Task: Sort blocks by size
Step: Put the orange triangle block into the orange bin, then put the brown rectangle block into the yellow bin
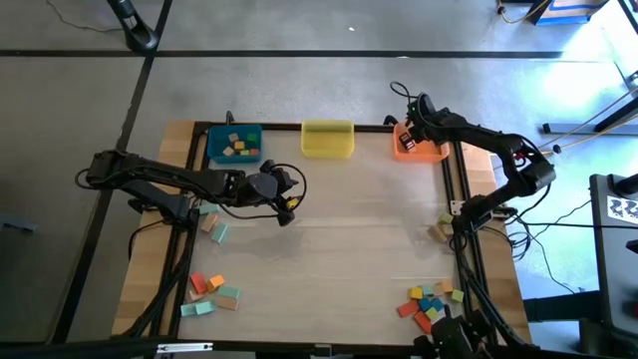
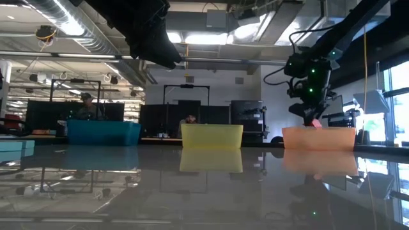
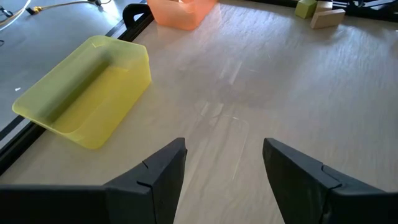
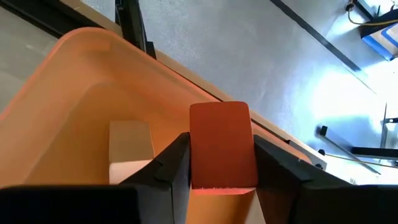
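Observation:
My right gripper (image 4: pixel 221 171) is over the orange bin (image 1: pixel 419 145) at the table's far right, opening around a red block (image 4: pixel 222 144). A tan block (image 4: pixel 130 152) lies inside that bin. My left gripper (image 3: pixel 224 168) is open and empty above the bare table, left of centre (image 1: pixel 284 189). Loose blocks lie in groups at the near left (image 1: pixel 211 292), the near right (image 1: pixel 431 302), the left edge (image 1: pixel 211 221) and the right edge (image 1: pixel 442 227). The blue bin (image 1: pixel 234 145) holds several blocks. My right gripper has the red block's two opposite sides (image 4: pixel 194 163) between its two fingers, pointing down from above. The block sticks out past the fingertips, lifted clear above the orange bin's inside; in the low view it shows at the bin's rim (image 2: pixel 314 123).
A yellow bin (image 1: pixel 327 138) stands at the far middle between the blue and orange bins. The table's middle is bare wood. Black frame rails run along the left and right edges (image 1: pixel 461 189).

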